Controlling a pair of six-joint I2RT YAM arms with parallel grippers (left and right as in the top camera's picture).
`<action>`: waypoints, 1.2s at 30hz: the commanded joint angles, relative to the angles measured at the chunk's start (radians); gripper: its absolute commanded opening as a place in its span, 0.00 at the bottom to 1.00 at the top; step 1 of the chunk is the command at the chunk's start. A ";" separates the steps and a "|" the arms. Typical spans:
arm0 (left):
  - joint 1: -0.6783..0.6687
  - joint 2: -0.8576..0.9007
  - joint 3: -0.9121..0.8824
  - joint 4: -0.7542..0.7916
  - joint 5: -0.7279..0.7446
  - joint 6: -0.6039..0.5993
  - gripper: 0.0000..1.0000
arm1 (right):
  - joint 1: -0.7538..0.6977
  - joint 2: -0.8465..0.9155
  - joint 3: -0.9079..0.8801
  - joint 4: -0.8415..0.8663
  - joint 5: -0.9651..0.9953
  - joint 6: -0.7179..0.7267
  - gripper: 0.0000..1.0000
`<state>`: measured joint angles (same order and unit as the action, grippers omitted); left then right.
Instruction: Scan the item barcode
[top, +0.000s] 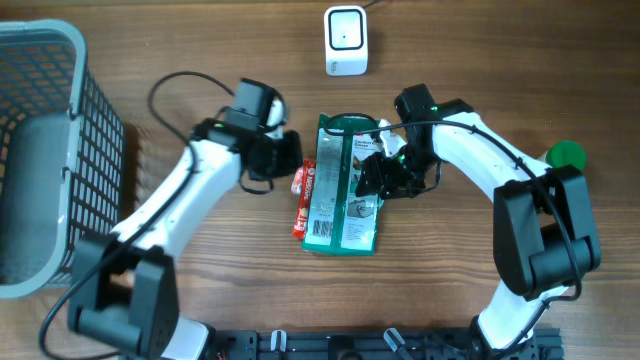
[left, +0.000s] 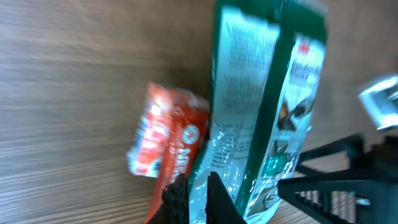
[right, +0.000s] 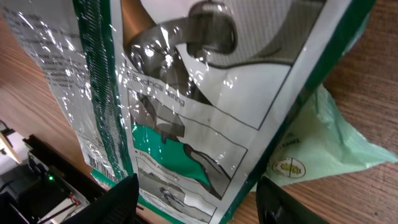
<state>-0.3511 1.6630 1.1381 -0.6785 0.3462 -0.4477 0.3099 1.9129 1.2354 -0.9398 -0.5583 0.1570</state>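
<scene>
- The flat, glossy plastic package, green and white, lies at the middle of the wooden table; a crinkled red packet touches its left edge.
- The left gripper is closed at that edge; whether it pinches the film I cannot tell.
- The right gripper is half open over the shiny film, not clasping it.

The overhead camera looks straight down on the wooden table from far above, so the whole workspace fits in its frame. The left wrist camera is low and near. It looks down at the green package and the red packet, slightly blurred. The right wrist camera is the nearest, and the package fills its frame. All three views share this package.
</scene>
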 joint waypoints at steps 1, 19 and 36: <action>-0.066 0.066 0.006 0.001 -0.015 -0.038 0.04 | 0.008 -0.005 -0.005 0.009 -0.027 0.000 0.61; -0.112 0.201 0.006 0.019 -0.026 -0.040 0.04 | 0.007 -0.005 -0.058 0.132 -0.237 -0.072 0.40; -0.112 0.201 0.006 0.019 -0.026 -0.040 0.04 | 0.006 -0.044 -0.058 0.124 -0.371 -0.076 0.41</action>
<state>-0.4576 1.8412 1.1385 -0.6651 0.3267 -0.4774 0.3069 1.9118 1.1820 -0.8253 -0.8829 0.1024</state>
